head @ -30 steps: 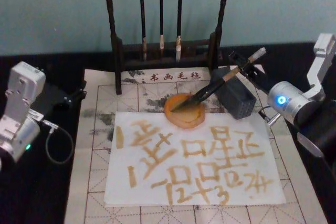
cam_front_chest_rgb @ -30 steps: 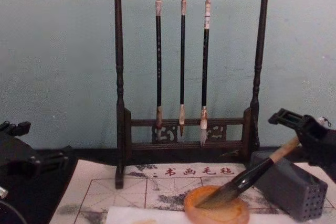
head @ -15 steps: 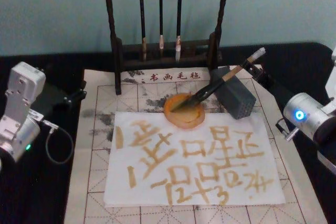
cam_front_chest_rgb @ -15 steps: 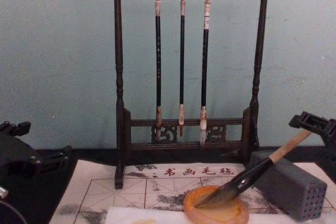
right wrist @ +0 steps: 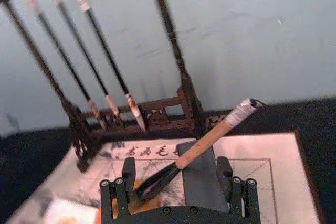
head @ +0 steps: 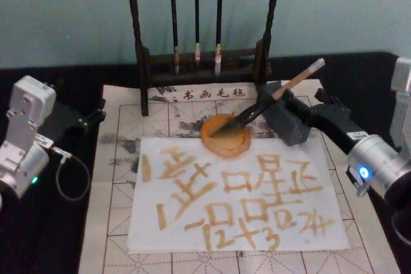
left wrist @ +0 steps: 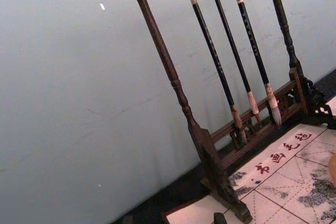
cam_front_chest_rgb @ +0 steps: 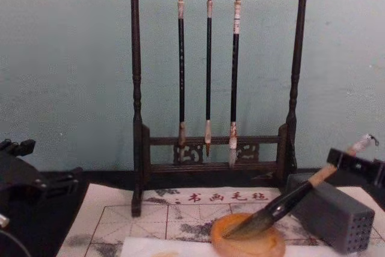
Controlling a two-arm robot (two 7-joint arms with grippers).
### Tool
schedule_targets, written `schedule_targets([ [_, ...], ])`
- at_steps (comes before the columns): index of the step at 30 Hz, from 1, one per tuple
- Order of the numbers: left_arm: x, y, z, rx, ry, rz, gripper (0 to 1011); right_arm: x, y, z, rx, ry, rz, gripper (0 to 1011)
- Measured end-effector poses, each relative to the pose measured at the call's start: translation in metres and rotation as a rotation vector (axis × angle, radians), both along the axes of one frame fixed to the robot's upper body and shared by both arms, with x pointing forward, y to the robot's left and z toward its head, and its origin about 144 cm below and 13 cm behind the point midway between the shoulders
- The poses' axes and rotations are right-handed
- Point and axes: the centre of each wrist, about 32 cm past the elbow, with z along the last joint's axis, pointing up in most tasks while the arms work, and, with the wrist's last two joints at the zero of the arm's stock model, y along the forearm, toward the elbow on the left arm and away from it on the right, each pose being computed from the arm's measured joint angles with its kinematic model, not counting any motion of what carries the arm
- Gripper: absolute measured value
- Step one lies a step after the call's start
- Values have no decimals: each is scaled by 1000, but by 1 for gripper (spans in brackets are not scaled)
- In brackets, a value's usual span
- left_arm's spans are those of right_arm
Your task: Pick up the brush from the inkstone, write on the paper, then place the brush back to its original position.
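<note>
The brush (head: 270, 99) lies slanted, its dark tuft in the round orange inkstone (head: 221, 150) and its tan handle propped over a grey block (head: 282, 128). In the chest view the brush (cam_front_chest_rgb: 295, 197) rises from the inkstone (cam_front_chest_rgb: 246, 242) toward the right. My right gripper (head: 307, 112) is raised above the right side of the block, open, with nothing between its fingers; in the right wrist view the right gripper (right wrist: 176, 169) faces the brush (right wrist: 210, 140) with its fingers apart either side of the block (right wrist: 197, 179). The white paper (head: 144, 229) carries several amber characters. My left gripper (head: 90, 119) is parked at the far left.
A dark wooden rack (head: 199, 62) with three thin hanging brushes stands behind the inkstone. The red-gridded mat (head: 122, 158) lies under the paper on a black table. The grey block (cam_front_chest_rgb: 328, 212) stands right of the inkstone, close to my right gripper (cam_front_chest_rgb: 355, 164).
My right gripper has left the brush handle, drawn off to the right, then come in still raised at the right side of the grey block. The brush stays resting on the inkstone. The left arm has not moved.
</note>
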Motion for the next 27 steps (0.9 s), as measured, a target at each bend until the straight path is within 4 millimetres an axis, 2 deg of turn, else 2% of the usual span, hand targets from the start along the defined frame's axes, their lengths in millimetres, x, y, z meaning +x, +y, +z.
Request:
schedule_targets([
  [13, 0, 0, 0, 0, 0, 0, 1001, -12, 2, -18, -338, -129, 89, 1000],
  [20, 0, 0, 0, 0, 0, 0, 1001, -12, 2, -23, -408, -147, 105, 1000],
  [27, 0, 0, 0, 0, 0, 0, 1001, -12, 2, -23, -408, -148, 105, 1000],
])
